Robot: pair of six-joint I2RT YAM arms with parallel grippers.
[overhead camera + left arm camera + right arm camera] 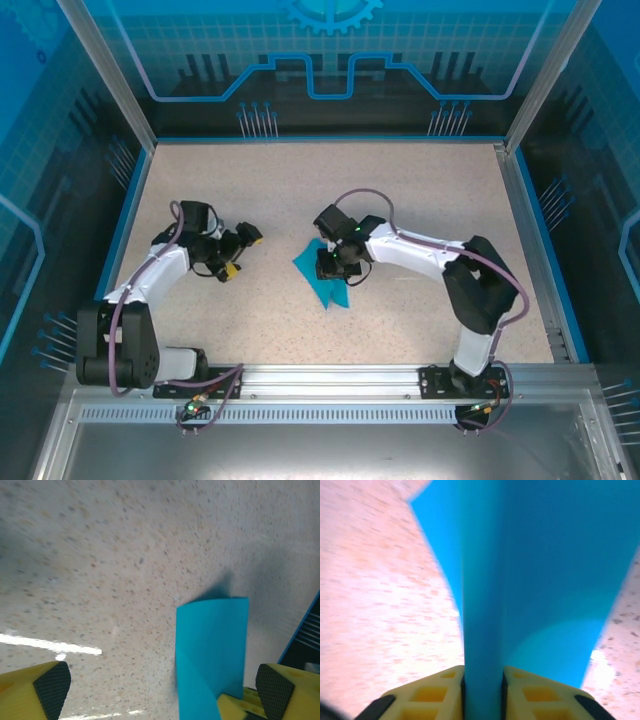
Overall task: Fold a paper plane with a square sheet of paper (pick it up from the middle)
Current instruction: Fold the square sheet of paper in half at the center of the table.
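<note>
The paper plane (545,580) is clamped by its centre ridge between the jaws of the right gripper (482,692); both ends are cut off. The left gripper (161,690) is shown with jaws spread wide.

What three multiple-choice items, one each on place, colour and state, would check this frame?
1. Where is the paper plane?
A. at the far left corner
B. near the middle of the table, under the right gripper
C. at the near right corner

2. What colour are the right gripper's fingers?
A. red
B. white
C. yellow

3. How does the left gripper stand?
A. open, holding nothing
B. shut on the plane
C. shut, holding nothing

Key: 1 B, the top view shows it there; 2 C, the right wrist view shows yellow fingers pinching the plane; 3 A, its fingers stand wide apart.
</note>
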